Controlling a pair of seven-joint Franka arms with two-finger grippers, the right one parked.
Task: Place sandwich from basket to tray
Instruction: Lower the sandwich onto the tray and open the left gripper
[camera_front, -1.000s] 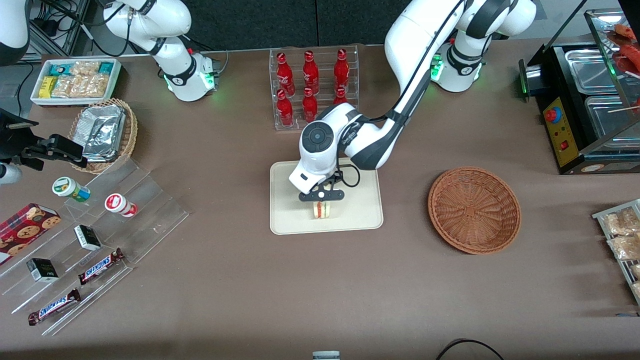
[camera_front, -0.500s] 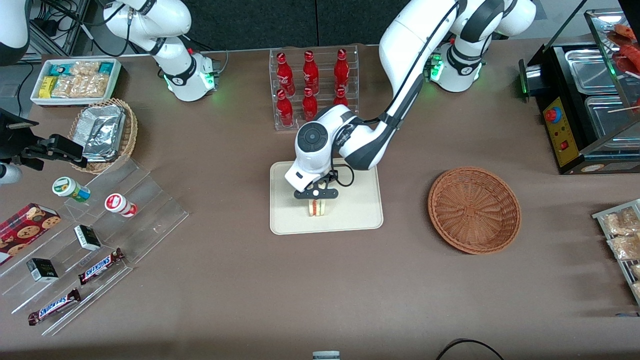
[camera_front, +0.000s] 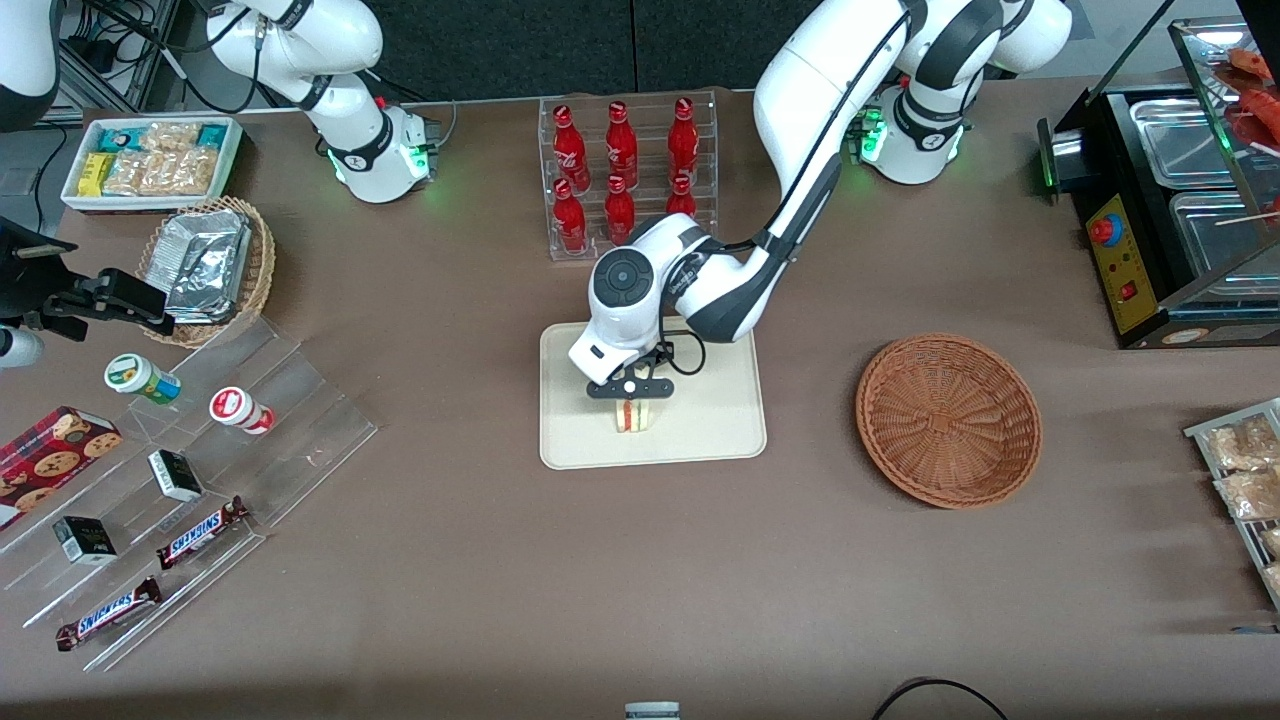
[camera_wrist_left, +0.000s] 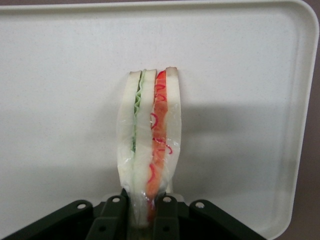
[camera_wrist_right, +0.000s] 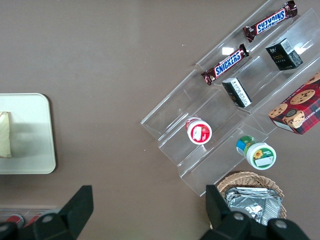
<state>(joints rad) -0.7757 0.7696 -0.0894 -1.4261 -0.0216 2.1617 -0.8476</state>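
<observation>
The sandwich (camera_front: 632, 415), a wrapped white-bread wedge with red and green filling, stands on its edge on the cream tray (camera_front: 720, 420). My left gripper (camera_front: 630, 393) is over the tray and shut on the sandwich's upper end. In the left wrist view the sandwich (camera_wrist_left: 150, 150) rises from between the black fingers (camera_wrist_left: 112, 215), with the gripper (camera_wrist_left: 142, 212) clamped on it and the tray (camera_wrist_left: 240, 75) under it. The sandwich's edge also shows in the right wrist view (camera_wrist_right: 5, 135). The reddish-brown wicker basket (camera_front: 948, 420) lies empty beside the tray, toward the working arm's end of the table.
A clear rack of red bottles (camera_front: 625, 170) stands farther from the front camera than the tray. Acrylic steps with snacks (camera_front: 190, 470), a tan basket of foil packets (camera_front: 210, 265) and a white snack box (camera_front: 150, 160) lie toward the parked arm's end. A black food warmer (camera_front: 1170, 200) stands toward the working arm's end.
My gripper has carried the sandwich a little across the tray toward the parked arm's end and slightly away from the front camera. It is still shut on the sandwich.
</observation>
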